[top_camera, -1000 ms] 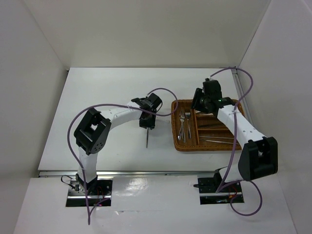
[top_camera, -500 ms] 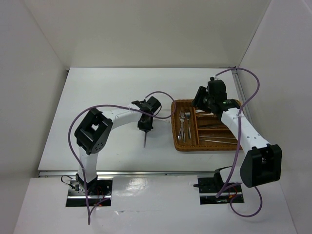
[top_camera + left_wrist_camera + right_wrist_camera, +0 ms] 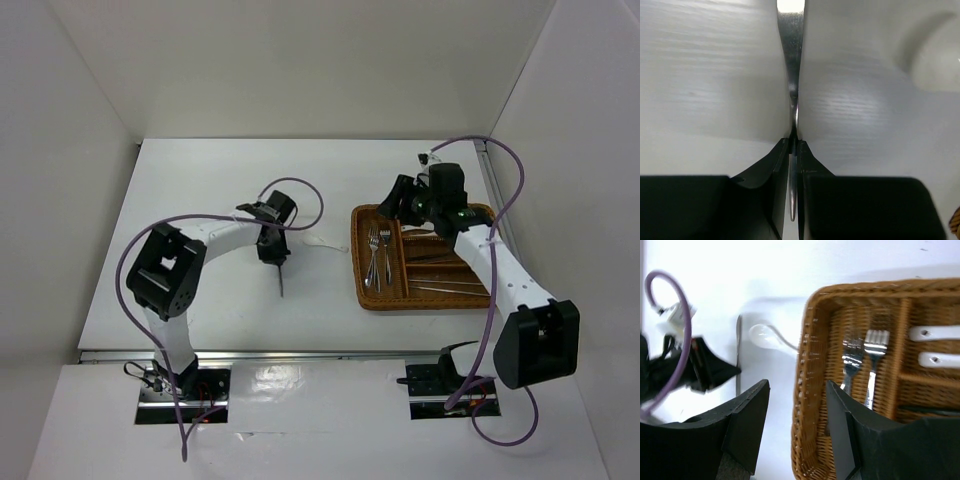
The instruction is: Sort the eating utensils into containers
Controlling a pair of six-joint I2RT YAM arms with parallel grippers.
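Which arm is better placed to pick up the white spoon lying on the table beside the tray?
Right. The right claw is open and empty by the tray's left rim, with the white spoon just beyond it. The left claw is shut on a silver utensil.

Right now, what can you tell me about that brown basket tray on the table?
The wicker tray is rectangular, brown and woven, lying flat on the white table before the right arm. Woven dividers split it into one long section, where silver forks lie, and shorter ones holding two white spoons and slim silver pieces. The right gripper hovers open above its far corner, seemingly clear of it.
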